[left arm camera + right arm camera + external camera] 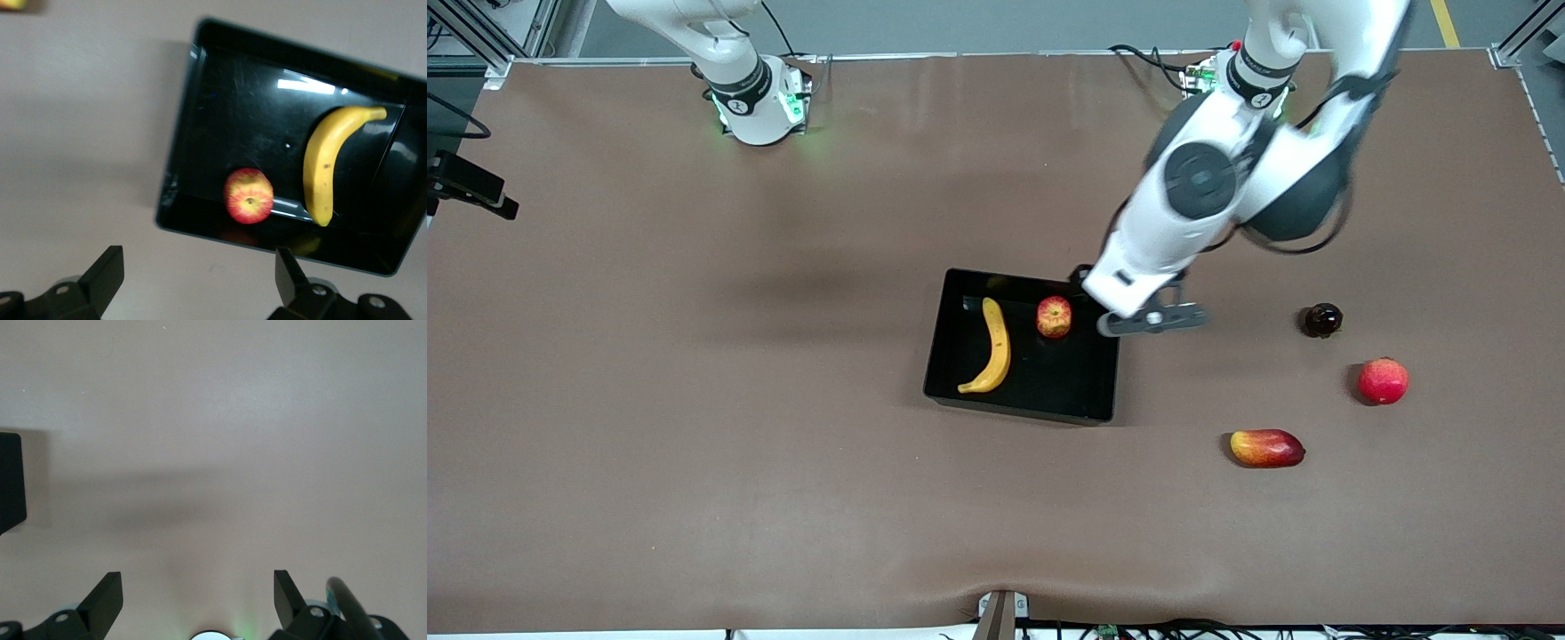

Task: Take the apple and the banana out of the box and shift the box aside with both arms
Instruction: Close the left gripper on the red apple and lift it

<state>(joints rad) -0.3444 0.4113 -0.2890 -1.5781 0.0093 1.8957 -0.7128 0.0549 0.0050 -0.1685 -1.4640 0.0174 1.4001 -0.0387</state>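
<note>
Glossy black box [1024,391] mid-surface holds a smooth curved banana [993,347], lengthwise toward the arms, and a round apple [1054,317]. Left gripper [1152,318] is spread over the box's edge; right gripper [198,600] is spread, waiting.

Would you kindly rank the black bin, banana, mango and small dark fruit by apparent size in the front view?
1. Black bin
2. Banana
3. Mango
4. Small dark fruit

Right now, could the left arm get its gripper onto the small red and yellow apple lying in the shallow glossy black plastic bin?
Probably yes. The left gripper hangs open beside the black bin, near the apple. Nothing covers the apple, and the long yellow banana lies apart from it.
</note>
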